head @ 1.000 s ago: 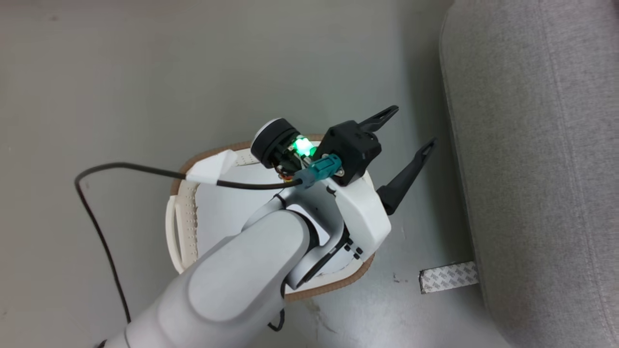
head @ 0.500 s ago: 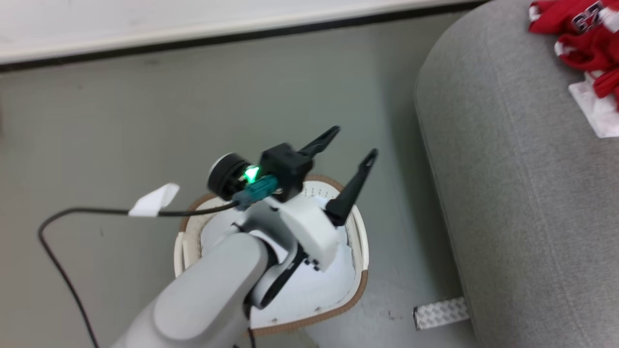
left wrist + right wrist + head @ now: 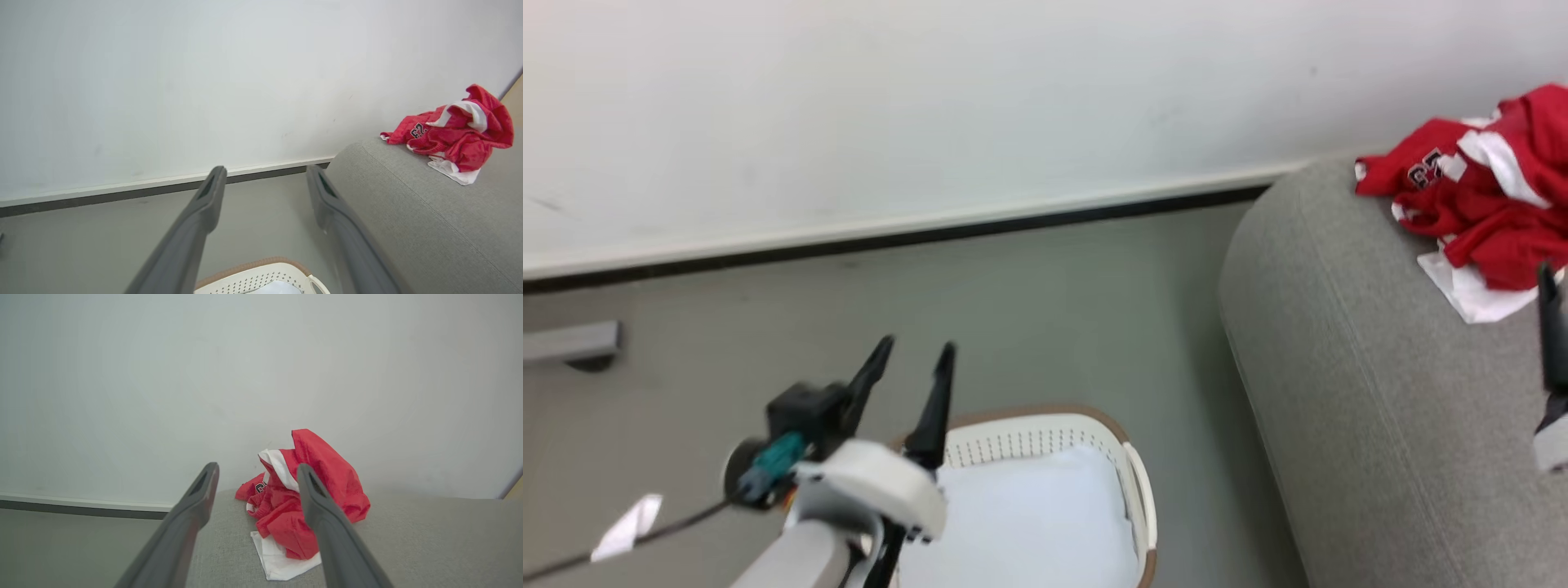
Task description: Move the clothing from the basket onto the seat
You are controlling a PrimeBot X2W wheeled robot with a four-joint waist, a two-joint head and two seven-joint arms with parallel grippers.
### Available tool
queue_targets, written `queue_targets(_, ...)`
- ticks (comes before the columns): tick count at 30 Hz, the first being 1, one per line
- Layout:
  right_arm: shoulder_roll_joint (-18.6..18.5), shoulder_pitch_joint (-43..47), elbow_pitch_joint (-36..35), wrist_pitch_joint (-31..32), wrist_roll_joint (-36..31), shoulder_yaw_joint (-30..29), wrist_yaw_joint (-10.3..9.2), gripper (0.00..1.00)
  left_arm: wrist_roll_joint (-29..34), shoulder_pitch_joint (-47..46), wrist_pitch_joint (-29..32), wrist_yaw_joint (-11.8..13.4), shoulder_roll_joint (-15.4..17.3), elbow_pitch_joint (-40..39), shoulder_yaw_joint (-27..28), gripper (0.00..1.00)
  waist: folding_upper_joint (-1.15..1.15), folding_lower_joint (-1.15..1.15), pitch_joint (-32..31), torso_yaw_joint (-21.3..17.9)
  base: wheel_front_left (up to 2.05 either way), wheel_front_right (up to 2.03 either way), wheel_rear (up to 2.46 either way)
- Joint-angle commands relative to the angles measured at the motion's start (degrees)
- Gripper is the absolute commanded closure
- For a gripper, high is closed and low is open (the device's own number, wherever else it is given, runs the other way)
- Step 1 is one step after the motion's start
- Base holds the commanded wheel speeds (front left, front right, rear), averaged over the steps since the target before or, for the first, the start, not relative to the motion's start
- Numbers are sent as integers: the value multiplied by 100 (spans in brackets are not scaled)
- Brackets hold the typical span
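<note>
Both jaws are standing open, empty. The jersey [image 3: 339, 490] is lying crumpled on the seat [image 3: 429, 539] beyond the right jaws; soft, light, probably best pinched at a fold.

Bright, even light; soft shadows; slight motion blur in head view.

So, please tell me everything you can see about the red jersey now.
The red jersey lies crumpled in a loose heap on the grey fabric seat, near the seat's rounded end and close to the white wall. The cloth looks thin and mesh-like, with white trim bands and a dark printed number partly hidden in folds. A white piece sticks out flat from under the heap. It rests on the seat alone; nothing holds it.
</note>
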Motion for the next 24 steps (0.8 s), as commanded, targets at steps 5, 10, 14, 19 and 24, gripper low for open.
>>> queue_targets(5,450,816,-443,6,-441,-208,-12,0,-232,707,-383,120,106,110,301,0,0,2,-638,276,0,0,0)
queue_targets(10,862,1395,-653,9,-741,-133,-12,0,-256,1254,-529,182,154,152,597,0,0,2,-925,365,0,0,0)
queue_targets(14,1134,1727,-687,8,-881,-62,-13,0,-130,1623,-559,132,163,213,785,0,0,2,-1062,411,0,0,0)
queue_targets(19,1476,2044,-699,6,-1092,33,-12,0,177,1993,-560,-74,25,233,1205,0,0,2,-1185,404,0,0,0)
queue_targets(24,1725,2252,-657,6,-1255,98,-12,0,397,2315,-560,-348,-177,397,1708,0,0,2,-1260,373,0,0,0)
